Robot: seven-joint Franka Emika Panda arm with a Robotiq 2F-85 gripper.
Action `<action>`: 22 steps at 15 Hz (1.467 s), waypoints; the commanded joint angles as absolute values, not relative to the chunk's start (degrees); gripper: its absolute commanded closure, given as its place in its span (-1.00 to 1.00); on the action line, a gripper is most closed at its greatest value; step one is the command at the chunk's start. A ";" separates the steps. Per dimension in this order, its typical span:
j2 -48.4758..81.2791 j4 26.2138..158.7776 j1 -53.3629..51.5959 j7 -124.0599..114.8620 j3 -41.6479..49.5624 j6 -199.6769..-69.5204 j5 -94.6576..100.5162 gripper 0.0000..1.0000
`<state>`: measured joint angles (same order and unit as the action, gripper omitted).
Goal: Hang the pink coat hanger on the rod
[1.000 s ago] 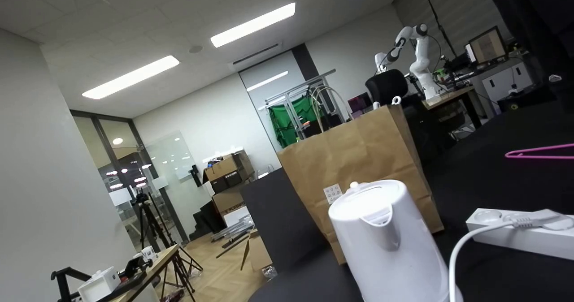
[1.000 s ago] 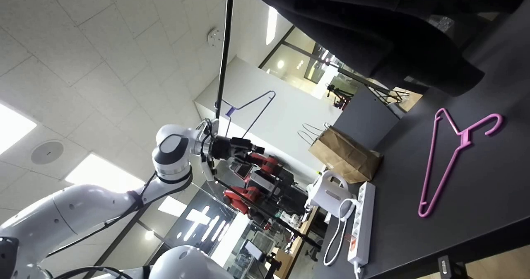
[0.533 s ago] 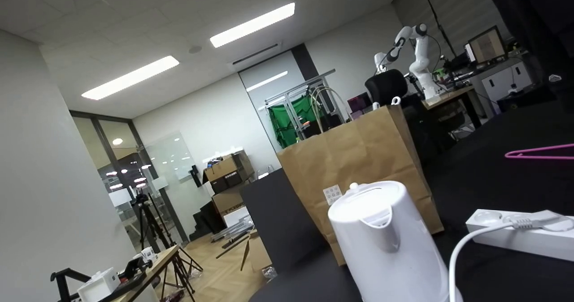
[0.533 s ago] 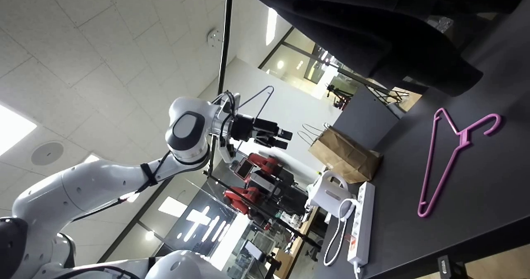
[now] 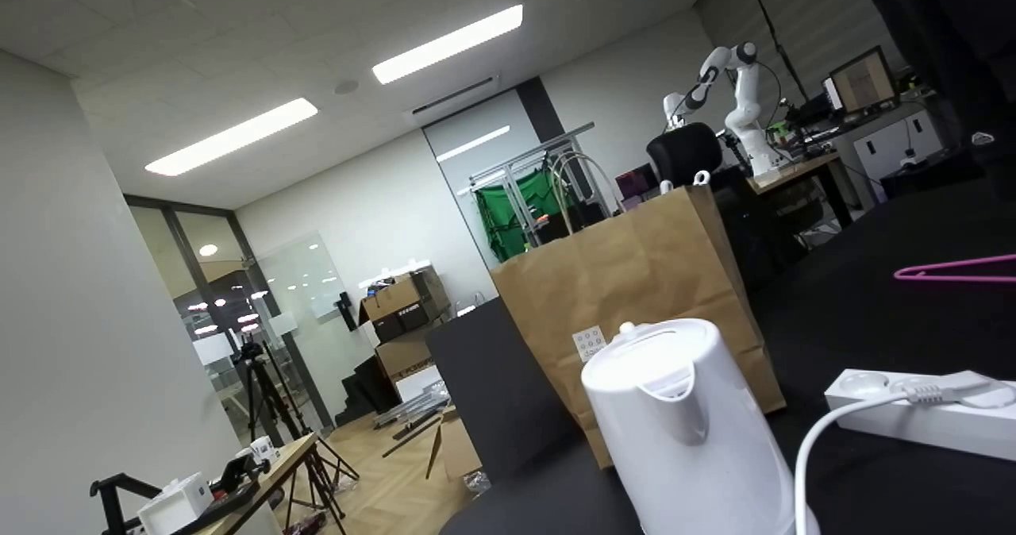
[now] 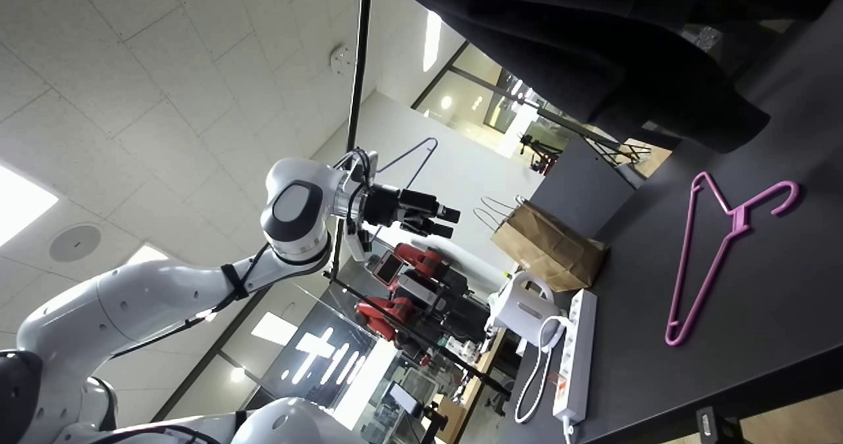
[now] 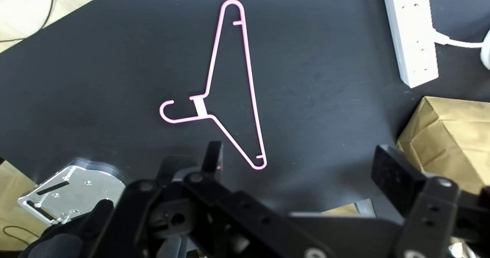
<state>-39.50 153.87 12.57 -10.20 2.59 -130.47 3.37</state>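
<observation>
The pink coat hanger (image 6: 740, 218) lies flat on the dark table (image 6: 632, 338). Part of it shows in an exterior view (image 5: 913, 274), and all of it shows in the wrist view (image 7: 200, 106), where one end appears near the left finger. My gripper (image 6: 446, 222) is up in the air, well apart from the hanger. In the wrist view the gripper (image 7: 300, 160) is open with nothing between its fingers. The black rod (image 6: 359, 68) runs behind the wrist. A purple hanger (image 6: 434, 144) hangs from it, partly hidden by my arm.
A black garment (image 6: 593, 55) hangs near the table. A brown paper bag (image 6: 553, 246), a white kettle (image 6: 527, 309) and a white power strip (image 6: 576, 358) with its cable stand on the table. A second black bar (image 6: 421, 335) of the rack slants below my gripper.
My gripper has moved right and slightly up in an exterior view, mostly in the first half second, then back a little. The purple hanger has shifted slightly. The pink hanger has not moved.
</observation>
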 commanded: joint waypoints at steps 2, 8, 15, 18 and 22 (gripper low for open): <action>-36.07 154.12 13.82 -10.56 6.03 -135.51 1.40 -1.00; -24.41 153.89 16.24 -8.22 12.46 -147.62 -2.21 -1.00; -8.84 149.03 14.63 -0.55 12.26 -152.99 1.08 -1.00; -9.35 150.38 14.38 -0.32 12.33 -151.89 1.25 -1.00; -7.82 149.80 14.15 -0.25 12.34 -152.05 1.21 -1.00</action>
<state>-7.77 149.84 14.37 -0.10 12.12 -152.20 1.06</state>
